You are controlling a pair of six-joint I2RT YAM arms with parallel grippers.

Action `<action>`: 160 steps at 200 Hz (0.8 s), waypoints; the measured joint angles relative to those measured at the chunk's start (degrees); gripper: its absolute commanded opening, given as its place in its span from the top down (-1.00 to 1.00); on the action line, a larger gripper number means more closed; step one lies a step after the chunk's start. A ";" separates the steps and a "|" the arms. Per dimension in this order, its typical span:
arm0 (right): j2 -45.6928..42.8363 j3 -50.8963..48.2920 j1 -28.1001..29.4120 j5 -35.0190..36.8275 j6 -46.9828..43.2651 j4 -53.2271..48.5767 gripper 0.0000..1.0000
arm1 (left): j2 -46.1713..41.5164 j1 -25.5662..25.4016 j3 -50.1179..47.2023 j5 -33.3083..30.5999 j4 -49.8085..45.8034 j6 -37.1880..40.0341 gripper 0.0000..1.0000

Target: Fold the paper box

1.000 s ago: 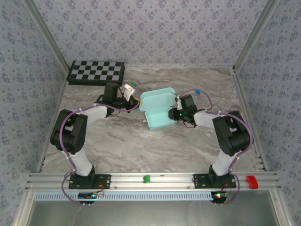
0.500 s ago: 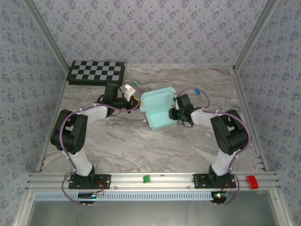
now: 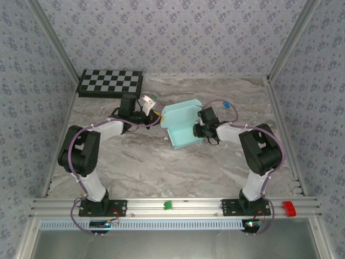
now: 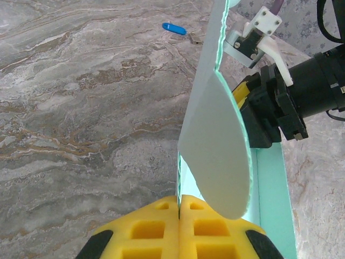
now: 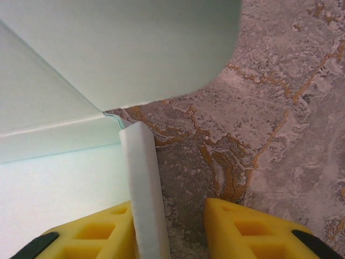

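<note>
**On the marbled counter (image 3: 140, 162), the paper box (image 3: 182, 137) sits half raised between my arms**

Toward the far middle of the counter, seen from overhead, the pale aqua paper box lies with its lower part flat on the marble. A broad panel with rounded corners is raised at its far side. My arms reach in from either side and meet at it.

My left gripper (image 4: 179, 204) is at the box's left corner. Its yellow fingertips are pressed together, with a thin edge of the card running down into the seam between them, so I have the box pinched there. From that wrist, a rounded flap (image 4: 218, 156) stands upright just beyond the fingertips, and the aqua floor of the box runs along to its right.

My right gripper (image 5: 170, 211) is at the box's right side, its jaws apart. A white-edged card wall (image 5: 141, 183) stands between them. It lies against the finger (image 5: 91, 234) on the left of the right wrist view, and bare counter shows between the wall and the other finger. Nothing is clamped. Above the wall, a rounded panel overhangs.

A black-and-white checkerboard (image 3: 110, 82) lies at the counter's far left corner, well apart from the box. A small blue object (image 4: 173, 28) rests on bare marble to the box's right.
</note>
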 measured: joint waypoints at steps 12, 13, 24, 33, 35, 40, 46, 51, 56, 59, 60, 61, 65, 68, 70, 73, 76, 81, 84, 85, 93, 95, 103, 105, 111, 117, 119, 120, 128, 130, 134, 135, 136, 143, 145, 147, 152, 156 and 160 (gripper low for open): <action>0.15 0.31 0.11 0.37 0.07 -0.39 0.27 | 0.02 0.00 0.00 0.02 -0.04 0.00 1.00; 0.15 0.31 0.13 0.46 0.07 -0.44 0.27 | 0.02 0.00 0.00 0.02 -0.04 0.00 1.00; 0.17 0.35 0.24 0.74 0.24 -0.61 0.28 | 0.04 0.00 0.00 0.02 -0.04 0.00 1.00; 0.17 0.39 0.26 0.96 0.44 -0.68 0.29 | 0.04 0.00 0.00 0.09 -0.07 0.00 1.00; 0.17 0.42 0.28 1.01 0.46 -0.70 0.29 | 0.04 0.00 0.00 0.13 -0.07 0.00 1.00; 0.24 0.52 0.31 1.14 0.61 -0.79 0.30 | 0.04 0.00 0.00 0.17 -0.11 0.00 1.00; 0.26 0.61 0.35 1.25 0.70 -0.90 0.30 | 0.04 -0.04 0.00 0.17 -0.22 0.02 1.00; 0.28 0.66 0.35 1.38 0.90 -1.03 0.30 | 0.04 -0.04 0.00 0.17 -0.24 0.02 1.00; 0.28 0.68 0.37 1.49 1.01 -1.09 0.30 | 0.04 -0.09 0.02 0.17 -0.24 0.02 1.00; 0.28 0.68 0.37 1.55 1.07 -1.11 0.30 | 0.04 -0.09 0.02 0.17 -0.24 0.02 1.00; 0.28 0.68 0.37 1.55 1.07 -1.14 0.30 | 0.04 -0.09 0.02 0.17 -0.24 0.02 1.00; 0.28 0.70 0.37 1.57 1.09 -1.14 0.31 | 0.04 -0.09 0.02 0.17 -0.26 0.02 1.00; 0.28 0.72 0.37 1.64 1.18 -1.20 0.31 | 0.04 -0.11 0.02 0.20 -0.26 0.04 1.00; 0.31 0.76 0.37 1.73 1.29 -1.27 0.31 | 0.04 -0.13 0.02 0.17 -0.28 0.07 1.00; 0.33 0.79 0.37 1.84 1.31 -1.31 0.31 | 0.04 -0.13 0.07 0.17 -0.28 0.09 1.00; 0.35 0.85 0.37 2.01 1.46 -1.33 0.31 | 0.07 -0.13 0.13 0.20 -0.44 0.22 1.00; 0.39 0.90 0.42 2.08 1.66 -1.40 0.31 | 0.07 -0.13 0.22 0.17 -0.48 0.22 1.00; 0.46 1.03 0.44 2.32 1.86 -1.53 0.31 | 0.13 -0.15 0.37 0.20 -0.61 0.26 1.00; 0.50 1.07 0.44 2.47 2.05 -1.55 0.31 | 0.15 -0.15 0.48 0.20 -0.68 0.33 1.00; 0.50 1.09 0.46 2.49 2.10 -1.55 0.31 | 0.15 -0.17 0.50 0.20 -0.68 0.37 1.00; 0.59 1.20 0.48 2.75 2.32 -1.68 0.31 | 0.17 -0.26 0.68 0.17 -0.76 0.44 1.00; 0.59 1.22 0.50 2.86 2.38 -1.70 0.31 | 0.20 -0.26 0.72 0.17 -0.76 0.44 1.00; 0.63 1.33 0.59 3.21 2.56 -1.86 0.32 | 0.20 -0.35 0.76 0.20 -0.87 0.46 1.00; 0.66 1.38 0.59 3.32 2.60 -1.90 0.32 | 0.20 -0.37 0.76 0.20 -0.87 0.46 1.00; 0.74 1.46 0.59 3.56 2.73 -1.99 0.32 | 0.22 -0.44 0.76 0.20 -0.96 0.46 1.00; 0.79 1.60 0.59 3.74 2.82 -2.16 0.33 | 0.26 -0.46 0.76 0.20 -0.98 0.46 1.00; 0.81 1.64 0.59 3.74 2.86 -2.23 0.33 | 0.28 -0.46 0.76 0.20 -1.01 0.46 1.00; 0.81 1.66 0.59 3.76 2.91 -2.27 0.33 | 0.31 -0.46 0.76 0.20 -1.01 0.46 1.00; 0.85 1.86 0.61 4.15 3.06 -2.56 0.34 | 0.39 -0.46 0.76 0.20 -1.09 0.46 1.00; 0.85 1.92 0.63 4.26 3.10 -2.64 0.34 | 0.44 -0.46 0.76 0.20 -1.11 0.46 1.00; 0.90 2.01 0.63 4.59 3.23 -2.80 0.34 | 0.48 -0.46 0.76 0.20 -1.16 0.46 1.00; 0.90 2.05 0.63 4.66 3.23 -2.86 0.34 | 0.50 -0.46 0.76 0.20 -1.16 0.46 1.00; 0.90 2.05 0.63 4.68 3.21 -2.91 0.34 | 0.50 -0.46 0.76 0.20 -1.18 0.46 1.00; 0.92 2.10 0.66 5.05 3.26 -3.08 0.36 | 0.55 -0.48 0.76 0.22 -1.40 0.46 1.00; 0.92 2.12 0.68 5.11 3.28 -3.15 0.36 | 0.55 -0.48 0.76 0.22 -1.46 0.46 1.00; 0.92 2.14 0.70 5.25 3.30 -3.21 0.36 | 0.55 -0.50 0.76 0.24 -1.51 0.46 1.00; 0.92 2.19 0.74 5.46 3.41 -3.30 0.37 | 0.55 -0.50 0.76 0.26 -1.55 0.48 1.00; 0.92 2.21 0.76 5.60 3.45 -3.37 0.38 | 0.57 -0.52 0.76 0.39 -1.57 0.48 1.00; 0.92 2.25 0.81 5.73 3.48 -3.45 0.39 | 0.59 -0.55 0.76 0.42 -1.57 0.48 1.00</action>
